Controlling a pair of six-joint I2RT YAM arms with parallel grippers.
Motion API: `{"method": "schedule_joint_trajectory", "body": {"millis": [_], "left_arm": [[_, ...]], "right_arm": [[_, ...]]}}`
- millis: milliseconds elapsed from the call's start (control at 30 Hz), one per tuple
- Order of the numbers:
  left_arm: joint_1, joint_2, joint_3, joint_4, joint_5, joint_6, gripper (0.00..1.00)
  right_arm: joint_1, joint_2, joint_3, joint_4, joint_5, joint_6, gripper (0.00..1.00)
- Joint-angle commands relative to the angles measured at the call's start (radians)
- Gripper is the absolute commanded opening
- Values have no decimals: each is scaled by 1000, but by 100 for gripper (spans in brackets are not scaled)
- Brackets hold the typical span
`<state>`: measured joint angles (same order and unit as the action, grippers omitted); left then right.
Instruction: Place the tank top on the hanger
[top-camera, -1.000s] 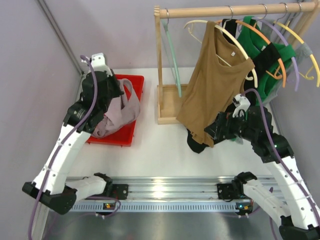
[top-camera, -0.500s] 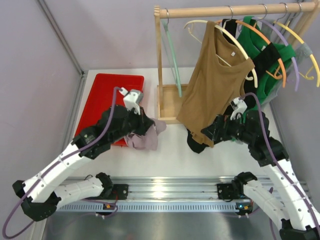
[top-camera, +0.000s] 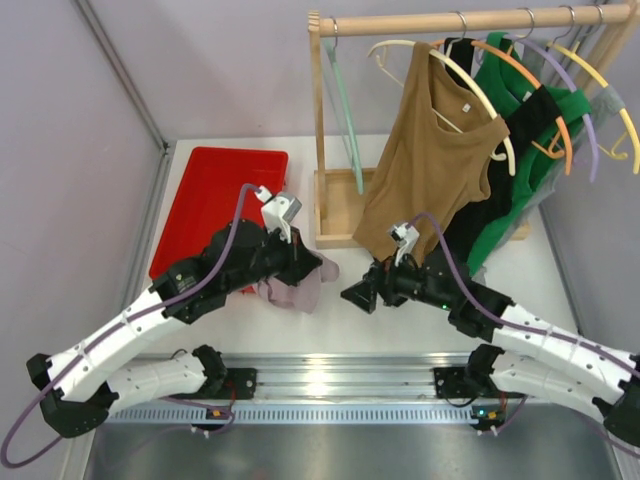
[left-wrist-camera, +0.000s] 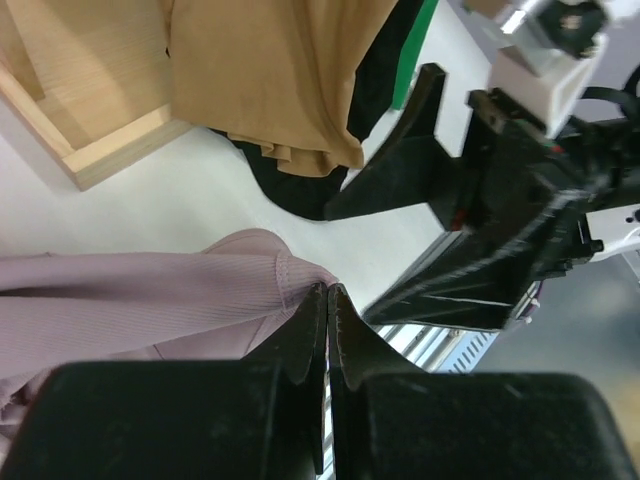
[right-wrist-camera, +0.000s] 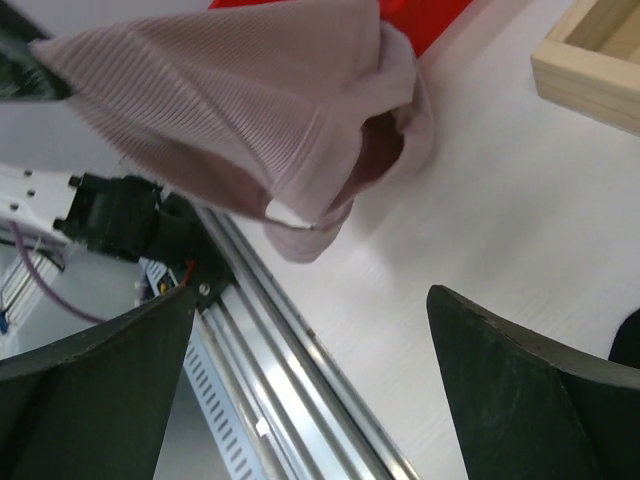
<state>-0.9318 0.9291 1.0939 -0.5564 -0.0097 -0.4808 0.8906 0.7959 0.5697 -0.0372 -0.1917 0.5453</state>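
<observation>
— Where is the tank top (top-camera: 296, 290)?
— Bunched under the left gripper (left-wrist-camera: 328, 292), whose jaws are pressed together on one fold, high over the table (top-camera: 330, 325) between the red tray (top-camera: 205, 195) and the rack's foot (top-camera: 336, 208). The right gripper (top-camera: 353, 297) stands spread wide, empty, facing it.
— What could go wrong?
— That pinch is thin (only one ribbed fold shows); a tug from the right could pull it free, or catch both layers and close the strap. The hanger (top-camera: 345, 110) hangs well apart on the rail (top-camera: 450, 20).
— And a second ago?
— The top was over the tray; the right gripper sat by the brown top (top-camera: 430, 170)'s hem
</observation>
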Motion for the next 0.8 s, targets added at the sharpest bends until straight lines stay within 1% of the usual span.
{"method": "schedule_joint_trajectory", "body": {"millis": [0, 100, 167, 233, 333, 433, 533, 567, 633, 667, 700, 733, 767], "left_arm": [[-9, -19, 58, 58, 43, -10, 0], [-9, -30, 73, 43, 42, -13, 0], [-9, -35, 80, 35, 43, -13, 0], [-9, -39, 86, 24, 42, -12, 0], [-9, -41, 86, 21, 39, -12, 0], [-9, -35, 89, 19, 36, -12, 0], [-9, -30, 86, 16, 28, -12, 0], [-9, -30, 83, 18, 21, -12, 0], [-9, -32, 83, 16, 20, -15, 0], [-9, -33, 83, 16, 19, -15, 0], [-9, -35, 83, 15, -21, -18, 0], [-9, -39, 83, 13, -29, -18, 0], [-9, -44, 83, 12, -36, -21, 0]], "right_arm": [[37, 86, -1, 276, 178, 76, 100], [38, 164, -8, 394, 189, 120, 100], [39, 232, 4, 465, 161, 142, 100], [51, 287, 16, 503, 156, 169, 100], [73, 313, 13, 591, 164, 206, 100], [90, 325, 6, 650, 189, 231, 96], [100, 327, 15, 680, 189, 242, 88], [102, 327, 16, 684, 189, 246, 79], [107, 328, 24, 686, 187, 254, 65], [108, 330, 28, 678, 186, 257, 50], [110, 325, 29, 677, 186, 266, 42], [111, 312, 27, 672, 186, 268, 34], [111, 298, 24, 657, 189, 268, 19]]}}
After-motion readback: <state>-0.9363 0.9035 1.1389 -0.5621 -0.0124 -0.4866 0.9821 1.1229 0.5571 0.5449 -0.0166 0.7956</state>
